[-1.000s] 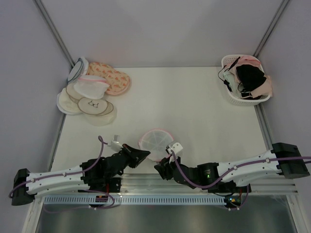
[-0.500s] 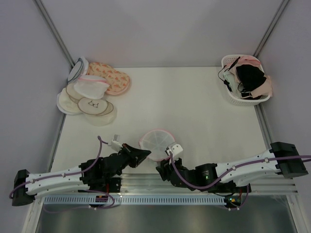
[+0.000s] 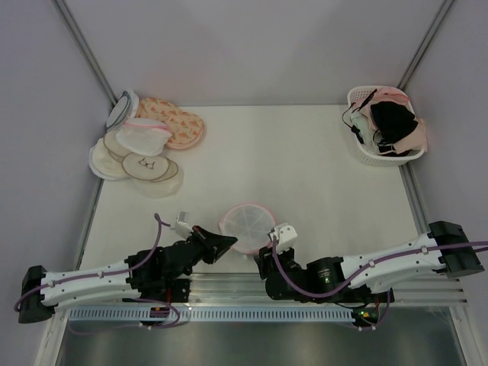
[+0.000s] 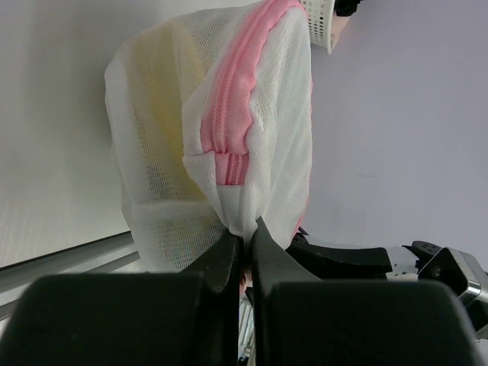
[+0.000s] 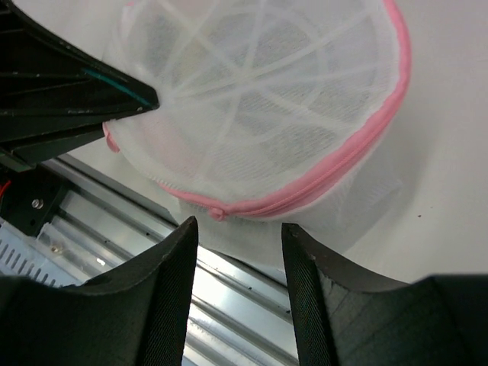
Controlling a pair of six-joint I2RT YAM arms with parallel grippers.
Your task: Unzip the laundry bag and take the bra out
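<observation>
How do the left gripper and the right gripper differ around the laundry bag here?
The left gripper is shut, pinching mesh of the laundry bag beside its pink zipper; the right gripper is open and holds nothing. The left gripper is at the bag's near-left edge; the right gripper is at its near-right edge. Both have black fingers and sit close to the bag.

Laundry bag [image 3: 245, 221] front-centre held above table [image 3: 305, 168]; pouch pile [image 3: 145, 145] back-left; basket [image 3: 371, 157] back-right w/ bras [image 3: 393, 118] inside.
</observation>
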